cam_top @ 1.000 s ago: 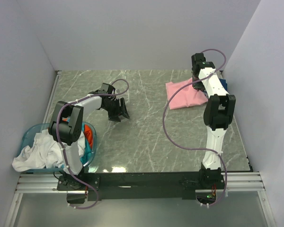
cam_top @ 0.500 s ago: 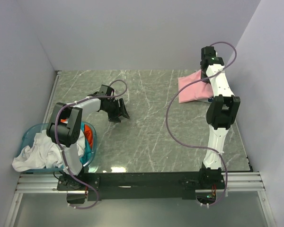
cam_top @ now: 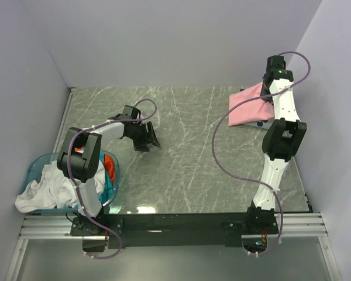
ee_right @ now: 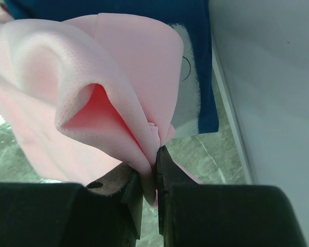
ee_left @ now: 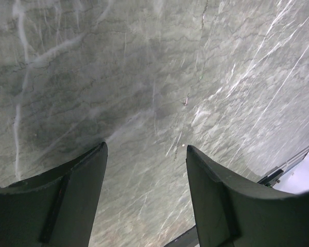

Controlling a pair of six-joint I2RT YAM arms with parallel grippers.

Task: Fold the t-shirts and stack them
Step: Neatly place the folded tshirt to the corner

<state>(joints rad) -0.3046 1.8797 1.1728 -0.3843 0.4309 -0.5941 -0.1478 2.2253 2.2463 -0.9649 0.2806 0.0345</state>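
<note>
Pinching a bunched fold of the pink t-shirt [ee_right: 118,77], my right tool [ee_right: 155,154] lifts it above the navy tee [ee_right: 198,62] at the counter's [cam_top: 187,158] far right corner. The cloth looks soft, light and droopy, best held by hems. My left tool [ee_left: 147,154] gapes empty.

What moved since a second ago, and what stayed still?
The right gripper, shut on the pink t-shirt, swung toward the far right corner of the table. The shirt went with it, to the right and farther back. Nothing was let go or newly grabbed. The left gripper stayed open above the table, and the basket did not move.
</note>
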